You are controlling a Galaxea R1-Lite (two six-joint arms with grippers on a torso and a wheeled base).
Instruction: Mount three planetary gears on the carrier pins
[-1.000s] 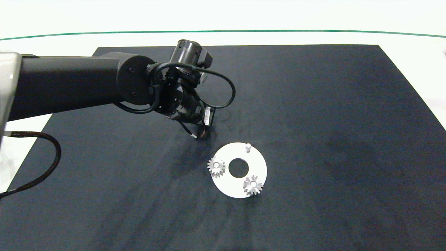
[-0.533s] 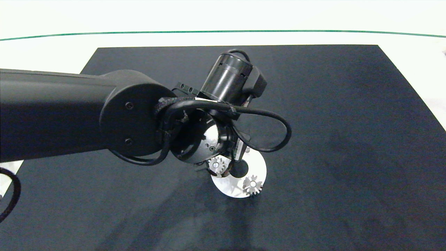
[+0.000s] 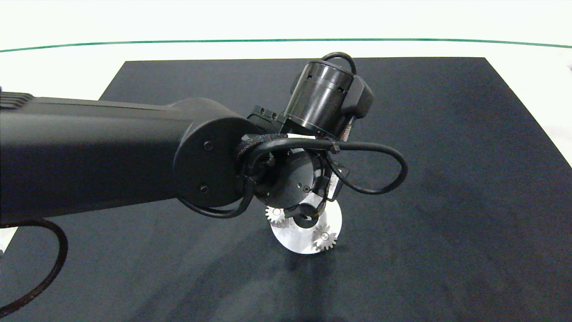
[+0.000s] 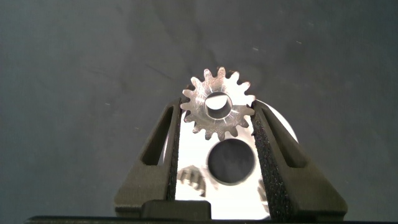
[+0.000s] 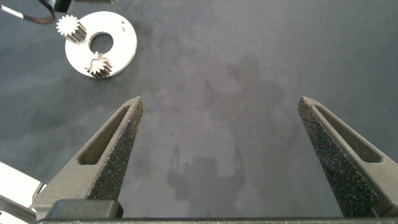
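Observation:
My left gripper (image 4: 214, 107) is shut on one silvery planetary gear (image 4: 219, 127), pinched by its teeth between both fingertips. It hangs over the white disc (image 4: 186, 152), whose central hole (image 4: 231, 162) shows below. In the head view the left arm's wrist (image 3: 290, 179) covers the far part of the disc (image 3: 299, 243). Two gears (image 3: 276, 214) (image 3: 325, 238) sit on carrier pins there. The right wrist view shows the disc (image 5: 121, 46) from afar, with one bare pin (image 5: 123, 25). My right gripper (image 5: 221, 102) is open over bare mat, far from the disc.
A dark mat (image 3: 447, 156) covers the table, with the white tabletop (image 3: 286, 49) around it and a green line along the far side. A black cable (image 3: 384, 179) loops off the left wrist towards the right.
The left arm has swung right and forward from the mat's back left to above the disc, now hiding the bare far pin. The two seated gears have not moved.

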